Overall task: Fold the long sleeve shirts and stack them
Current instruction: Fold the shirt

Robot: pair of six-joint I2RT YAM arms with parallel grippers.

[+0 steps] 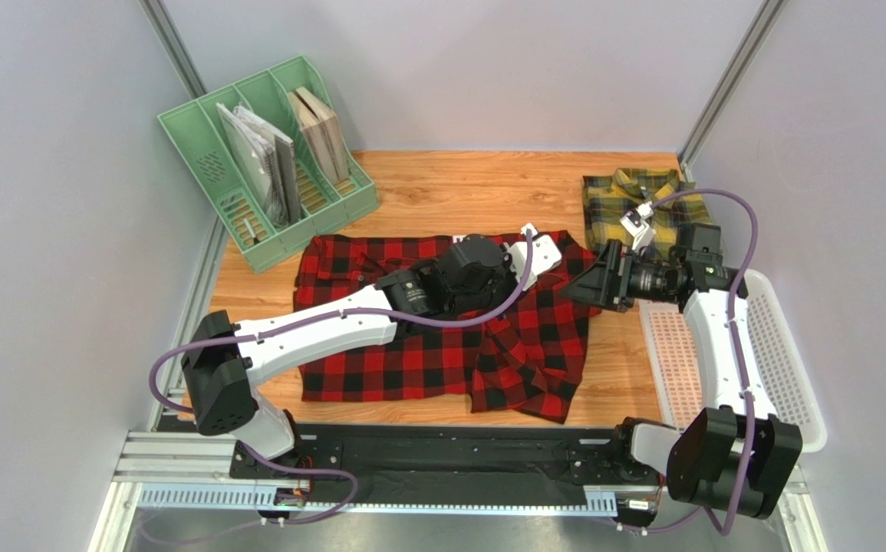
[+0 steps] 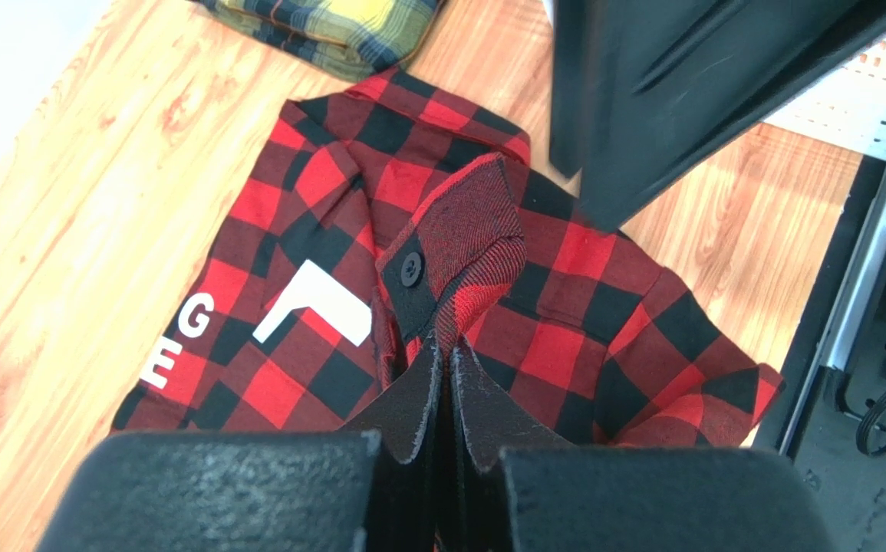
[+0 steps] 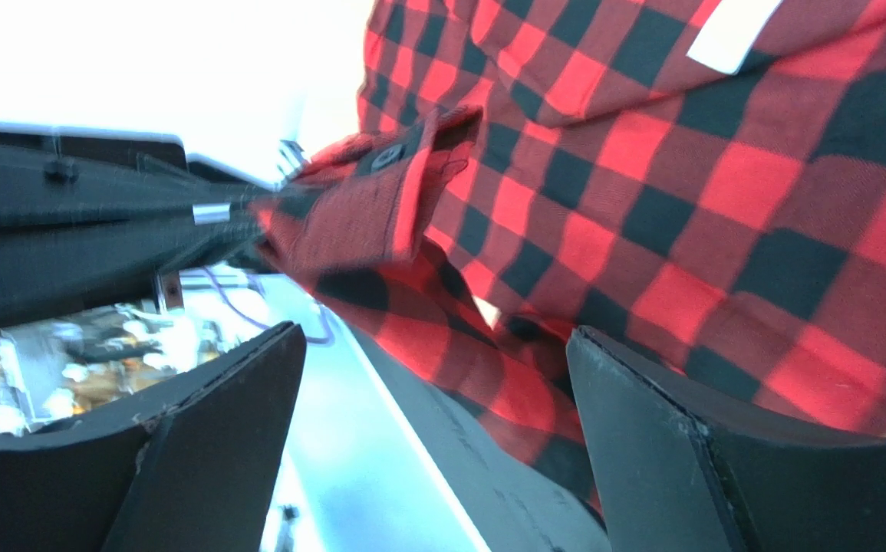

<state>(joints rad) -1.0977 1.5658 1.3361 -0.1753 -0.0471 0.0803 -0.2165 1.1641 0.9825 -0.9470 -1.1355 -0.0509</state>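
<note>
My left gripper (image 2: 447,351) pinches cuff (image 2: 465,230) of red shirt (image 2: 574,345), right gripper (image 3: 433,339) open; fold half-done (yellow shirt (image 1: 626,201) looks folded), stacking left.

White block letters on the red-and-black shirt (image 2: 574,334) read "G" (image 2: 197,313) above "E" (image 2: 159,366), left of its black cuff button (image 2: 410,268). The white shape (image 2: 318,305) nearer the button is unreadable.

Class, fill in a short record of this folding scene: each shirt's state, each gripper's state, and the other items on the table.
red-and-black plaid shirt: spread out, rumpled on its right side
sleeve cuff: raised, pinched
left gripper: shut on the sleeve cuff
right gripper: open, facing the red shirt
yellow-and-green plaid shirt: folded, far right corner
other items: green file rack far left, white tray right
</note>
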